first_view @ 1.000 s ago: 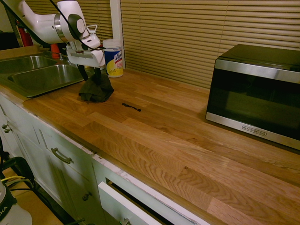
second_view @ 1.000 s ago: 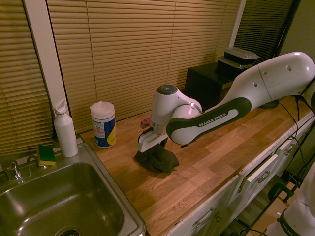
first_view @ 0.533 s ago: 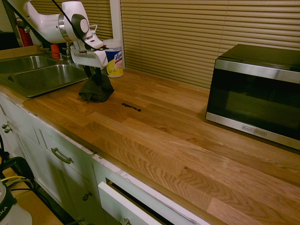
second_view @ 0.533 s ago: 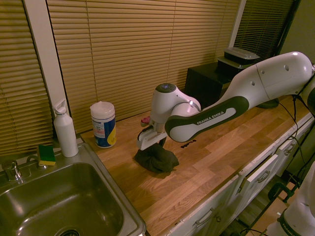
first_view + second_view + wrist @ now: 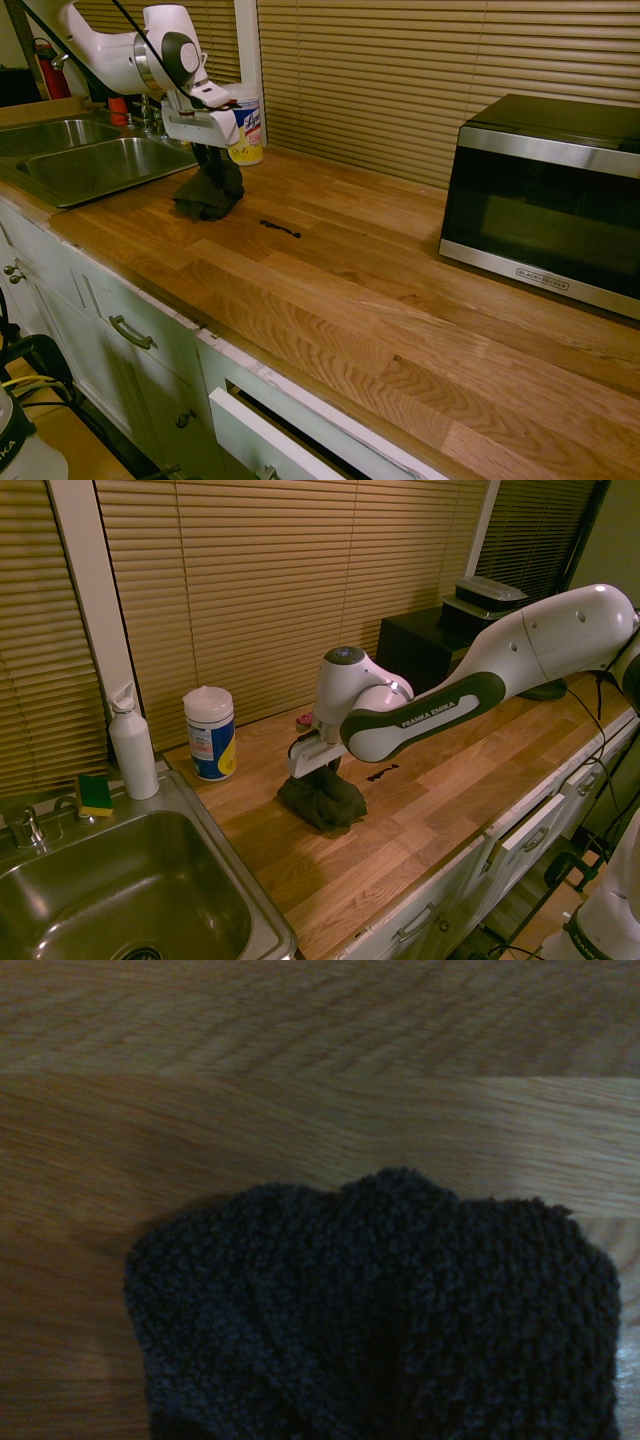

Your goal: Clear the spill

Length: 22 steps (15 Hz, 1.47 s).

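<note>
The spill [image 5: 280, 228] is a thin black wavy streak on the wooden counter, also seen past the arm as the spill [image 5: 382, 773]. A dark grey-black cloth [image 5: 208, 190] sits in a wad a short way from it, towards the sink. My gripper [image 5: 212, 156] stands straight over the wad, shut on its peaked top. From the other side the cloth [image 5: 322, 800] rises into the gripper [image 5: 326, 771]. Up close, the knitted cloth [image 5: 380, 1310] fills the lower part of the wrist view over bare wood.
A wipes canister [image 5: 243, 122] stands just behind the cloth by the blinds. The steel sink [image 5: 90, 165] lies beyond it, with a white bottle [image 5: 132, 745] and a sponge [image 5: 95, 794] at its rim. A microwave [image 5: 545, 195] stands at the counter's far end.
The fingers have closed on the top of the cloth. The gripper and the wad have shifted a little towards the spill, and the cloth is bunched taller.
</note>
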Available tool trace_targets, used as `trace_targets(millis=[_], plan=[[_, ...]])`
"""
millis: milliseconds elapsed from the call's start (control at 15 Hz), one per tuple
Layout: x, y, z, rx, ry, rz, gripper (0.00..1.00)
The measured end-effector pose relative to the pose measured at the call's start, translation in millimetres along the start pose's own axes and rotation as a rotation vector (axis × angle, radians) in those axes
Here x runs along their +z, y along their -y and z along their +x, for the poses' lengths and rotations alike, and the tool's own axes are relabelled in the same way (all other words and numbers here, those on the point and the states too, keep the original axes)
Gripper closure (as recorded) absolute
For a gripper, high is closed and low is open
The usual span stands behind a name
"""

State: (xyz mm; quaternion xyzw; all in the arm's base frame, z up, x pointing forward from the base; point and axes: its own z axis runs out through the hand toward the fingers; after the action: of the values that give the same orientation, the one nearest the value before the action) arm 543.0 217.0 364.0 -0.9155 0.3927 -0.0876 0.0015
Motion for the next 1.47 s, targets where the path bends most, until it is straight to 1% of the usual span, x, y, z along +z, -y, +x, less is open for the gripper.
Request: trace_targets(millis=[267,600,1200,1467], plan=[[3.2,-27.1,20.8,0.033,0.009,-0.006,1.0],[7.0,-62.0,54.8,0.105,-0.003,-0.023,1.0],[27.1,-117.7,126.2,0.262,-0.015,-0.053,1.0],[32.4,-158.6,171.9,0.371,-0.032,-0.062,1.0]])
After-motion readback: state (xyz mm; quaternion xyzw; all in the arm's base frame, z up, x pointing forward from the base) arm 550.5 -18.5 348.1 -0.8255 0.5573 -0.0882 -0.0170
